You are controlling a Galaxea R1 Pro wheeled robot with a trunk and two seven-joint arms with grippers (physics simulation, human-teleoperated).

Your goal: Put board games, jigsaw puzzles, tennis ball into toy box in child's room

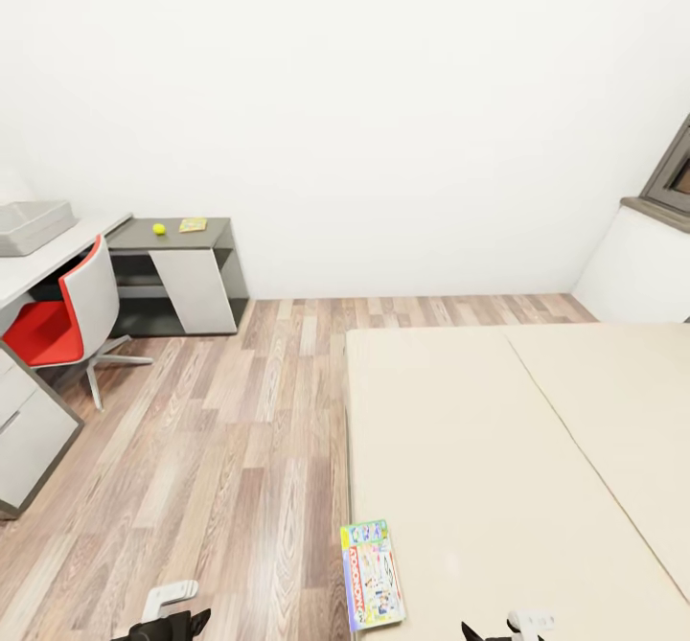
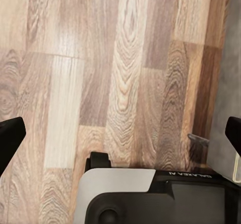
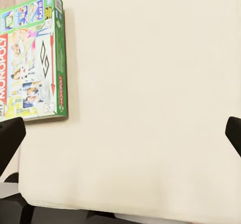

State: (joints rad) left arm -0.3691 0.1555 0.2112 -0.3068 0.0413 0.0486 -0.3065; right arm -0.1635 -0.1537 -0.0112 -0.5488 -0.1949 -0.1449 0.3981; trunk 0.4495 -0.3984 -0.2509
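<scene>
Green-edged board game [image 1: 372, 575] lies flat on the bed [image 1: 517, 449], at the near left corner of the beige mattress, close along its left edge; the right wrist view shows its busy lid with a red banner [image 3: 31, 58]. Right gripper [image 3: 120, 133] hangs above bare mattress just beside that box, fingers [image 3: 10, 138] spread wide apart, nothing between them. Left gripper [image 2: 120, 133] hangs over the wood-plank floor [image 1: 220, 449] beside the bed, fingers likewise wide apart and empty; part of the robot's own white and black body lies beneath it. Across the room, against the white wall, the lower dark-grey cabinet section of the table [image 1: 206, 236] carries the small yellow-green tennis ball [image 1: 159, 229] and, near it but apart, a flat yellowish board [image 1: 193, 225], too small to tell its pattern. On the white desktop further left sits the light-grey toy box [image 1: 34, 226], at the picture's edge. A red and white swivel chair [image 1: 67, 320] stands at the desk. A dark-framed window [image 1: 676, 176] shows at far right.
</scene>
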